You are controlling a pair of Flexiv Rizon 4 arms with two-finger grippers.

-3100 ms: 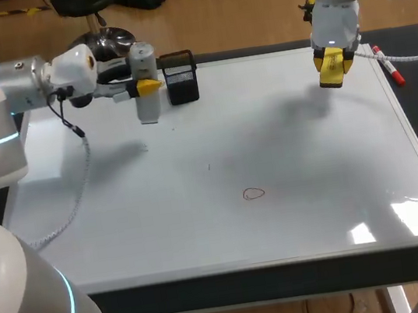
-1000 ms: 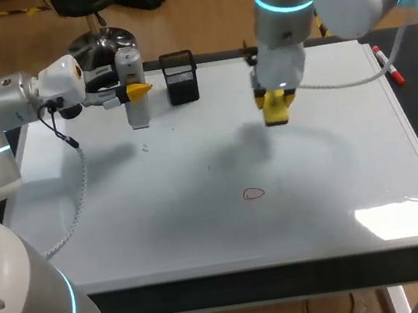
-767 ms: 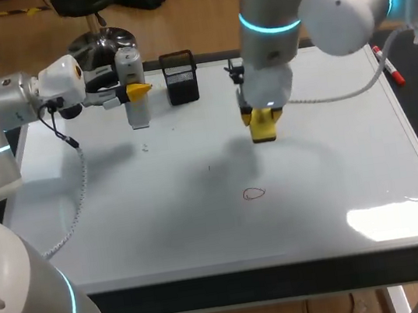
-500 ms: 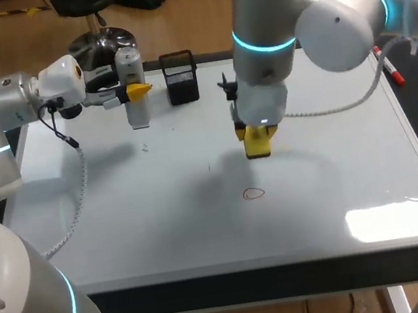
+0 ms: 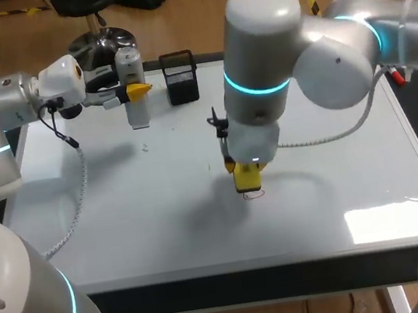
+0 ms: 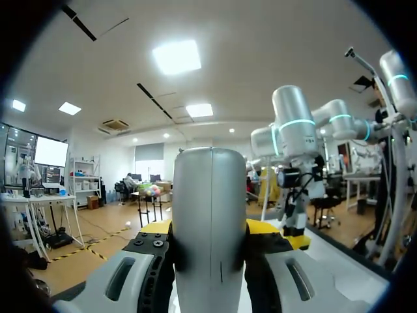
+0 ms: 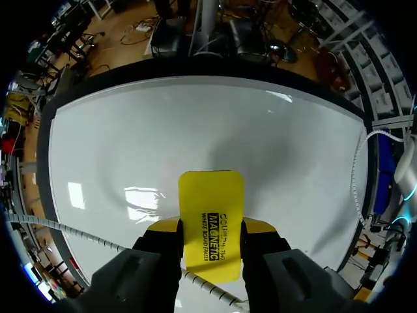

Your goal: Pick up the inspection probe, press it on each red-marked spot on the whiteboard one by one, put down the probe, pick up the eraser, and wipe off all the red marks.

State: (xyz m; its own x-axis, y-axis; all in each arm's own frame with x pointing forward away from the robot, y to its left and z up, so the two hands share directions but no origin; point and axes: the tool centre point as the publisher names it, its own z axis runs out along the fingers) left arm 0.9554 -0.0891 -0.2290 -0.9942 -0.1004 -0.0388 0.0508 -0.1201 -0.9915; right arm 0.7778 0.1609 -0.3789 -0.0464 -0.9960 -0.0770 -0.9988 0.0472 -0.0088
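Note:
The grey cylindrical probe (image 5: pixel 134 89) hangs upright over the far left of the whiteboard (image 5: pixel 123 216), and my left gripper (image 5: pixel 139 90) is shut on it. In the left wrist view the probe (image 6: pixel 210 222) fills the space between the yellow-tipped fingers of that gripper (image 6: pixel 210 236). My right gripper (image 5: pixel 246 176) is shut on the yellow eraser (image 5: pixel 248 180), which stands on edge at the board's middle, right at the small red mark (image 5: pixel 256 194); the mark still shows at its lower edge. In the right wrist view the eraser (image 7: pixel 210 218) sticks out ahead of the gripper (image 7: pixel 210 229) against the board (image 7: pixel 195 130).
A black mesh holder (image 5: pixel 180 76) stands at the board's far edge, just right of the probe. A red marker (image 5: pixel 397 78) lies at the far right edge, partly behind my right arm. A white cable (image 5: pixel 74 200) trails from my left arm across the board's left side.
My right arm has carried the eraser from the far right leftward and nearer, lowering it onto the red mark. The left arm with the probe has stayed put.

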